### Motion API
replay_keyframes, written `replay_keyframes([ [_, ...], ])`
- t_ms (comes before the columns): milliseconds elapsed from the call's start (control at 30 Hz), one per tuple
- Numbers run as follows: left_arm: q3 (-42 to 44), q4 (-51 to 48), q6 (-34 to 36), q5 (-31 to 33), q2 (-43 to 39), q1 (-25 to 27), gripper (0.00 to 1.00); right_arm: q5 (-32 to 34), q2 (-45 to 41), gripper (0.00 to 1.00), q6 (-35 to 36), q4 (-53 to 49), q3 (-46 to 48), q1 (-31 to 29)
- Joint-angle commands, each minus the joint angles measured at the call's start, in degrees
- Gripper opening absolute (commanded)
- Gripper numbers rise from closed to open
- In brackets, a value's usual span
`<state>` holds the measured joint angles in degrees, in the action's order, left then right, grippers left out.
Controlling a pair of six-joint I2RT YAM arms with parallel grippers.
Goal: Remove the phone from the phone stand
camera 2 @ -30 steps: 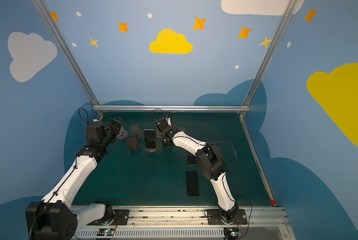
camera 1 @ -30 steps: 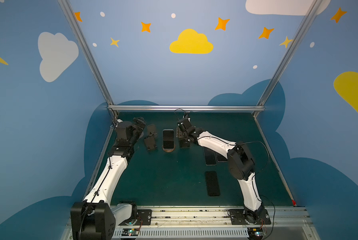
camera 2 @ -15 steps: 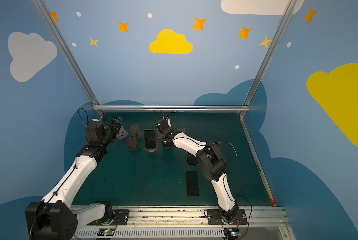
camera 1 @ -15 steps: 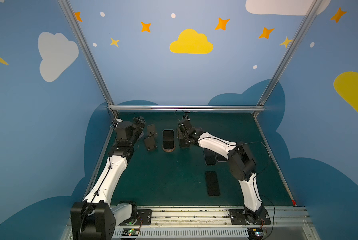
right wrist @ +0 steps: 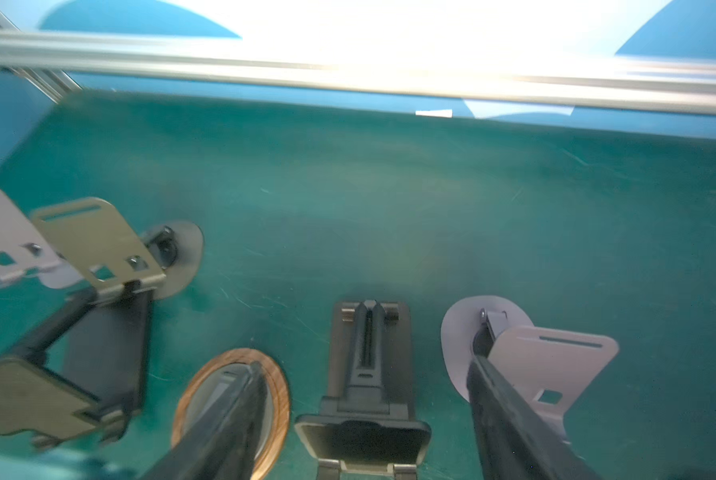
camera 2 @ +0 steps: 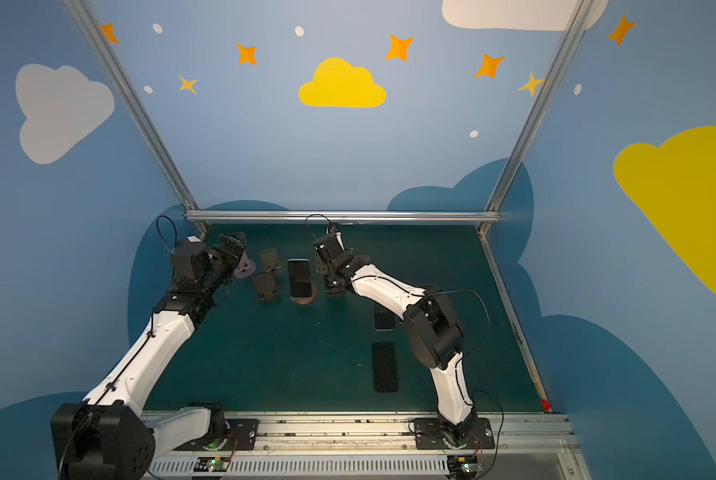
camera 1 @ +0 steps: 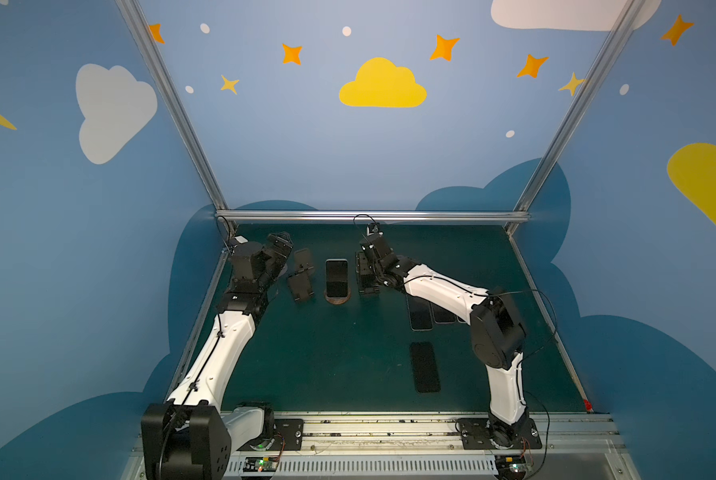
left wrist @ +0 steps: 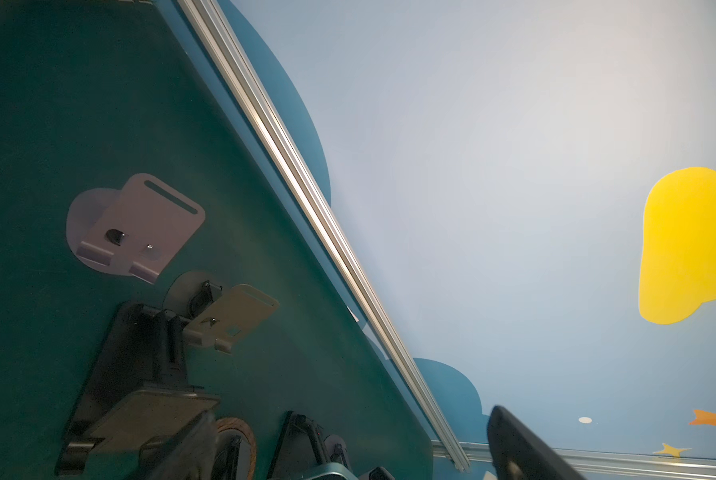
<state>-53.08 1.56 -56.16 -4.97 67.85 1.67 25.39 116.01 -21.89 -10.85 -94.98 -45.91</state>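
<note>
- Fingers (right wrist: 514, 432) on the right gripper (right wrist: 364, 365) are clenched inward, though a wide gap remains between them. The black stand (right wrist: 364, 436) shows in that gap on my right wrist feed. I cannot tell whether they touch it.
- One of those fingers crosses in front of the wooden stand (camera 1: 339, 301) on the same feed.
- On the left gripper (left wrist: 352, 413) I see the fingers spread fully and holding nothing. It is raised toward the far left of the green table (camera 1: 348, 353), just beside a lilac stand (left wrist: 140, 220).
- The phone (camera 1: 336, 274) sits in the wooden stand, leaning back with its dark screen facing the top cameras.
- In both top views I read a second black stand (camera 1: 300, 287) on the phone's left and the black stand on its right.
- The right gripper hovers over the black stand, near the phone but apart from it as far as I can judge.
- A tan stand (camera 1: 303, 259) stands just behind the second black stand.
- A lone handset (camera 1: 425, 368) lies flat on the table, nearer the arm bases and right of the middle.
- More handsets (camera 1: 420, 316) lie side by side farther back, partly hidden under the right arm (camera 1: 443, 291).
</note>
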Motion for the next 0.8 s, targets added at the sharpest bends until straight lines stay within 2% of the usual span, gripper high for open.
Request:
replay_keyframes([
  [0, 0.2, 1.7, 0.9, -1.2, 0.6, 0.2, 1.00, -0.2, -3.7, 0.67, 1.1, 2.2, 0.5, -0.3],
  [433, -0.1, 2.9, 1.9, -2.5, 0.5, 1.9, 1.00, -0.5, -12.5, 0.65, 1.8, 2.2, 7.9, -0.3],
  [600, -1.7, 2.3, 4.5, -4.2, 0.1, 2.4, 1.00, 0.9, -19.2, 0.65, 2.0, 1.0, 13.0, -0.5],
  [767, -1.3, 3.7, 5.1, -4.8, -0.2, 5.6, 1.00, 4.8, -27.9, 0.64, 4.1, -3.1, 19.1, -0.7],
])
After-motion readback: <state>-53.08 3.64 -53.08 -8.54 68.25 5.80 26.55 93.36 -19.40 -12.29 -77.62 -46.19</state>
